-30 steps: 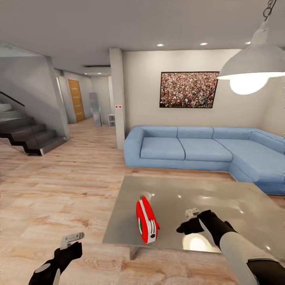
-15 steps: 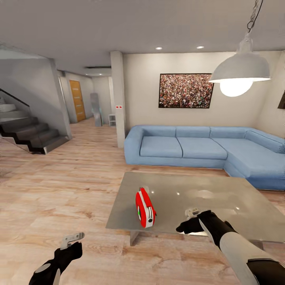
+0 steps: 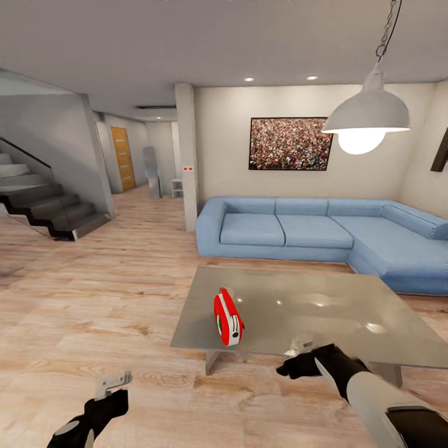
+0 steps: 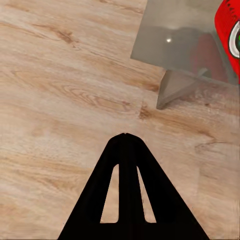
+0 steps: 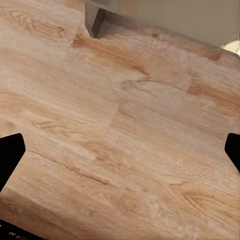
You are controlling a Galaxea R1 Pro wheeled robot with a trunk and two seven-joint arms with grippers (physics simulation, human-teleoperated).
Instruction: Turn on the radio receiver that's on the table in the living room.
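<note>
The red radio receiver (image 3: 228,317) stands on edge on the glossy grey table (image 3: 323,308), near its front left corner. A red sliver of the radio receiver (image 4: 229,35) also shows over the table corner (image 4: 170,40) in the left wrist view. My left gripper (image 3: 112,384) hangs low over the wood floor, left of the table, and its fingers (image 4: 125,150) meet in a point: shut. My right gripper (image 3: 303,347) hovers just before the table's front edge, right of the radio. In the right wrist view its fingertips (image 5: 11,150) stand far apart, so this gripper (image 5: 120,150) is open and empty.
A blue sectional sofa (image 3: 311,233) runs behind the table under a framed crowd picture (image 3: 289,143). A white pendant lamp (image 3: 367,115) hangs at the upper right. Stairs (image 3: 43,208) rise at the left, beside a pillar (image 3: 186,155) and a hallway. Light wood floor surrounds the table.
The whole view has pulled back, so table and radio look smaller and farther. My right gripper, earlier over the table's front part, now hangs before its edge. The left gripper sits lower in view.
</note>
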